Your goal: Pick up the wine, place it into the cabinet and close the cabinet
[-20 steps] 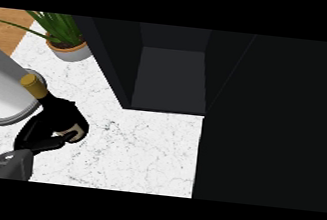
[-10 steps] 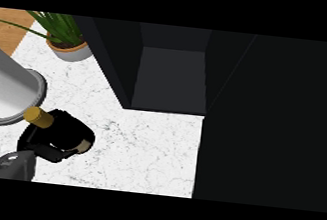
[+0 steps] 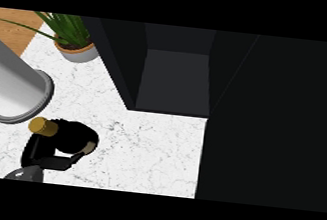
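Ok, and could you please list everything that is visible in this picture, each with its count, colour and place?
White marble counter top: 1, white with grey veins, lower left and middle.
Dark box-shaped cabinet: 1, black to dark grey, upper middle, open.
Black panel: 1, black, whole right side; probably the cabinet's open door.
Green leafy plant in a grey pot: 1, upper left, on the counter.
Brown wooden surface: 1, far upper left.
Gold-capped wine bottle: 1, the gold cap, black body and part of the tan label show, lower left.
Large light grey cylinder: 1, left edge; standing on the counter.
Grey forearm: 1, bottom left.
Left robot hand: 1, black, lower left, curled round the bottle.
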Controlling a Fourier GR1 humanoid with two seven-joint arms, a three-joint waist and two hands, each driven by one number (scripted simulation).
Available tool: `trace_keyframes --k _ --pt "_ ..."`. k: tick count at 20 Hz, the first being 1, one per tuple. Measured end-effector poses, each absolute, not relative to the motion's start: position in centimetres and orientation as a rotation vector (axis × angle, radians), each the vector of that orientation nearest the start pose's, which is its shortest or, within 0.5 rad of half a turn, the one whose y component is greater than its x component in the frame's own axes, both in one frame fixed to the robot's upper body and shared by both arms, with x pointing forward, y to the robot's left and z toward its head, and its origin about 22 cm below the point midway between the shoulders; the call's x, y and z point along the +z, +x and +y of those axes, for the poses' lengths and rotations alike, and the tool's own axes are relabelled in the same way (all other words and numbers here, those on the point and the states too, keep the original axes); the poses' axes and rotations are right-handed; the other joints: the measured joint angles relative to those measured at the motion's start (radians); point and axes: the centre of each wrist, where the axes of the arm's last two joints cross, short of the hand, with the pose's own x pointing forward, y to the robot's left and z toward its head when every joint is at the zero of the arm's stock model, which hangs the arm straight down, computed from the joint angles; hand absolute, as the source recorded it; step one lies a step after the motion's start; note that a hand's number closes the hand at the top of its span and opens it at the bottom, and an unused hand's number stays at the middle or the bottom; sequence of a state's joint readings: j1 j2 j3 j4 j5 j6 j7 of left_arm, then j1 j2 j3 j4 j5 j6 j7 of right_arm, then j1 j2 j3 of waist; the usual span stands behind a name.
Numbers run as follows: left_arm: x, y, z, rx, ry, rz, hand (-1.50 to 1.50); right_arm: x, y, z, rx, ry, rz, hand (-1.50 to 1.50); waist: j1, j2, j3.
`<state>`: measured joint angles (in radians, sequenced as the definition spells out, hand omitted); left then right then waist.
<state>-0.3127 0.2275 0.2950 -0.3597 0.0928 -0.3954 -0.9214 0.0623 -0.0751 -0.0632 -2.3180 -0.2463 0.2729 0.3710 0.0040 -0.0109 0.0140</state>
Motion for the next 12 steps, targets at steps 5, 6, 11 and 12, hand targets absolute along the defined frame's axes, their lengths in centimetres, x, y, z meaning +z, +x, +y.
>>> trace_keyframes --k 5,6,11,12 --pt "-16.5 20.3 32.6 0.269 -0.114 -1.706 1.5 15.7 17.5 -25.1 0.249 0.213 -1.903 -1.5 0.01 -0.004 0.002" --pt "-16.7 19.7 32.3 0.279 -0.116 -1.713 1.5 15.7 17.1 -25.2 0.248 0.211 -1.901 -1.5 0.011 -0.006 0.003" --pt "-16.6 18.6 29.9 0.28 -0.201 -1.733 1.5 16.0 16.8 -25.0 0.239 0.209 -1.898 -1.5 0.013 -0.004 -0.001" --pt "-16.6 18.3 29.2 0.279 -0.221 -1.731 1.5 15.8 16.7 -25.0 0.241 0.211 -1.894 -1.5 0.012 -0.002 -0.003"
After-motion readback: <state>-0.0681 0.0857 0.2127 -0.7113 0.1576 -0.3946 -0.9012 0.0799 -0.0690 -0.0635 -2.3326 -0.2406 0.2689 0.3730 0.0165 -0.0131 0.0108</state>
